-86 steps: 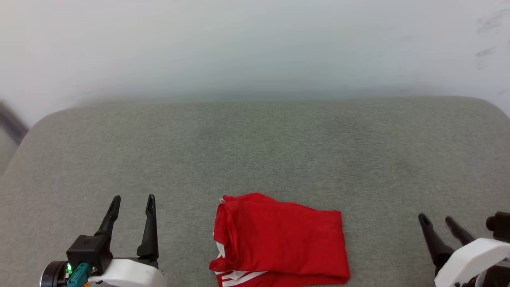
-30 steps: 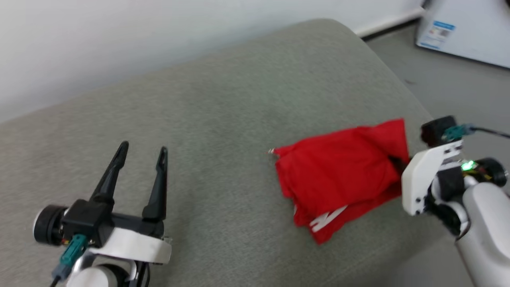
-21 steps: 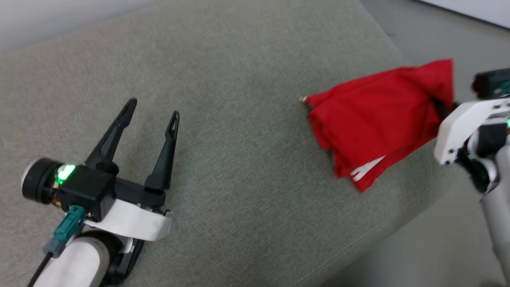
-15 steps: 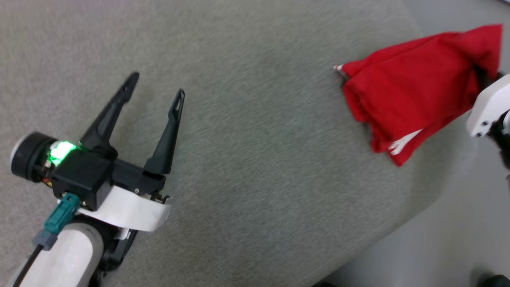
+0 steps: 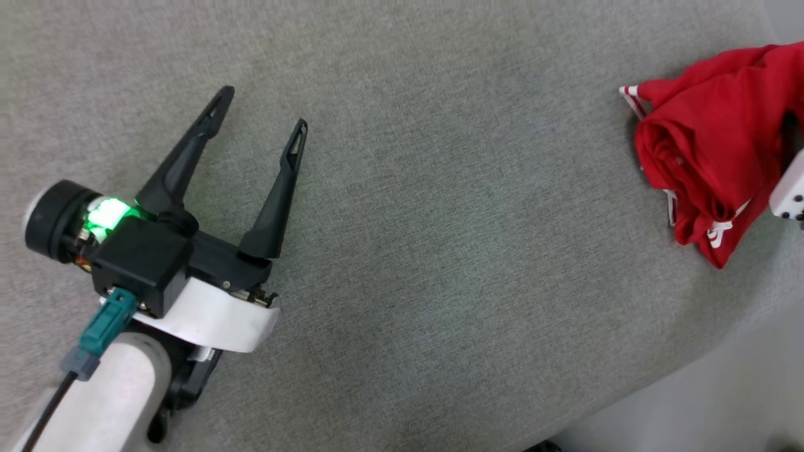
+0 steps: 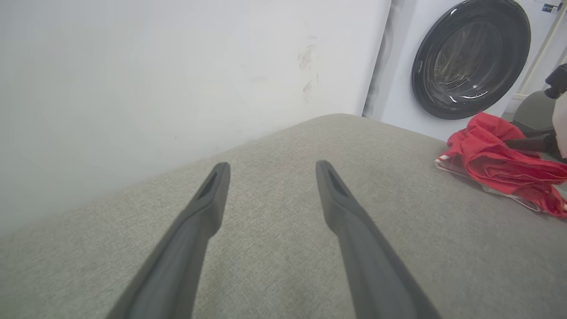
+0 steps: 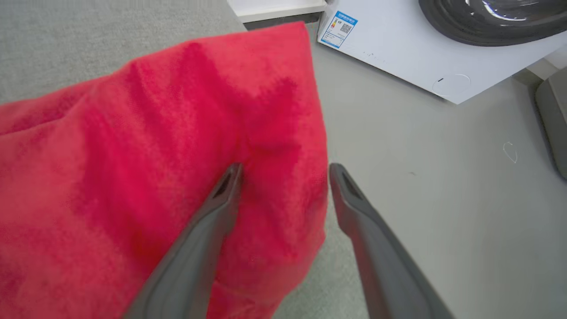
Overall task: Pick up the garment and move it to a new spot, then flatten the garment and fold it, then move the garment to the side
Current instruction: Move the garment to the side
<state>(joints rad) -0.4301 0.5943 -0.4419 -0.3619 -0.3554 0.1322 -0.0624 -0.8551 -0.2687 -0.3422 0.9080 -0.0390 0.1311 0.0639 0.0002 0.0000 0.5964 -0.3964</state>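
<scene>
Right wrist view: right gripper (image 7: 285, 170) straddles the garment (image 7: 155, 155) — fingers released — at the cushion's (image 7: 88, 35) right edge. The left gripper (image 5: 264, 107) gapes empty.

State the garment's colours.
The garment is red, with white trim at its edges. It shows best in the head view.
</scene>
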